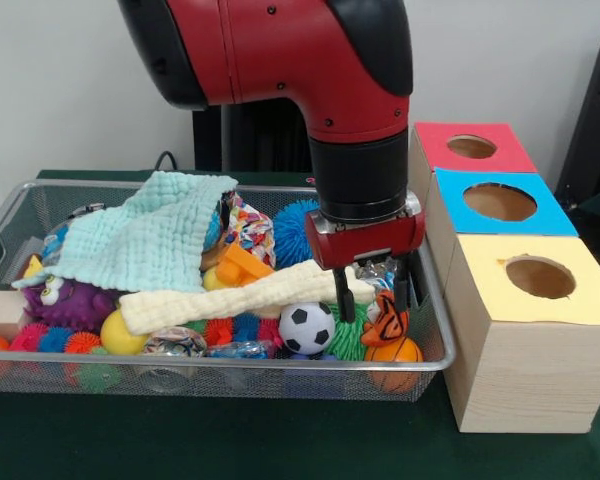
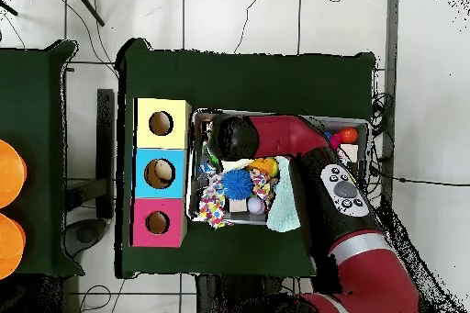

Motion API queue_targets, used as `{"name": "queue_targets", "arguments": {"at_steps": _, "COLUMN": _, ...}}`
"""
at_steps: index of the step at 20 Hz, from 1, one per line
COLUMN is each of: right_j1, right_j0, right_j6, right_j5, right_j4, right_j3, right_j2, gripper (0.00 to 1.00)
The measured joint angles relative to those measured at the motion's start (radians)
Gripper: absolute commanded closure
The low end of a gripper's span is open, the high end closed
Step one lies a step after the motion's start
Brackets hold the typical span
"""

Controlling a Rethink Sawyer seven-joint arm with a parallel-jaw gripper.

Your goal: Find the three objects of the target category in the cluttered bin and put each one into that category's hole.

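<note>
The wire mesh bin (image 1: 230,366) is full of toys; it also shows in the overhead view (image 2: 239,222). An orange, black-striped tiger toy (image 1: 385,318) lies at its right end, above a basketball-patterned ball (image 1: 392,352). My gripper (image 1: 375,293) is down in the bin right over the tiger toy. Its black fingers (image 1: 346,297) are open and stand to either side of the toy's top. An orange soft thing (image 1: 242,268) lies mid-bin by the cloth. The red-topped box's hole (image 1: 471,147) is farthest back; it also shows in the overhead view (image 2: 157,222). In the overhead view the arm (image 2: 275,135) hides the gripper.
A mint cloth (image 1: 145,240), a cream cloth, a soccer ball (image 1: 307,327), a blue spiky ball (image 1: 295,232) and a purple toy (image 1: 65,300) fill the bin. The blue-topped box (image 1: 500,203) and yellow-topped box (image 1: 540,277) stand right of it.
</note>
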Motion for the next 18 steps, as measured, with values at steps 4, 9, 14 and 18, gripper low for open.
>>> {"name": "queue_targets", "arguments": {"at_steps": 4, "right_j1": 0.0, "right_j0": 0.004, "right_j6": 0.0, "right_j5": -0.003, "right_j4": 0.0, "right_j3": 0.016, "right_j2": -0.002, "gripper": 0.0}}
{"name": "queue_targets", "arguments": {"at_steps": 9, "right_j1": 0.0, "right_j0": 0.004, "right_j6": 0.0, "right_j5": -0.025, "right_j4": 0.0, "right_j3": 0.029, "right_j2": -0.003, "gripper": 0.0}}
{"name": "queue_targets", "arguments": {"at_steps": 14, "right_j1": 0.0, "right_j0": 0.004, "right_j6": 0.0, "right_j5": -0.065, "right_j4": 0.0, "right_j3": 0.041, "right_j2": -0.005, "gripper": 0.0}}
{"name": "queue_targets", "arguments": {"at_steps": 18, "right_j1": 0.0, "right_j0": 0.008, "right_j6": 0.0, "right_j5": -0.097, "right_j4": 0.0, "right_j3": 0.051, "right_j2": -0.008, "gripper": 0.0}}
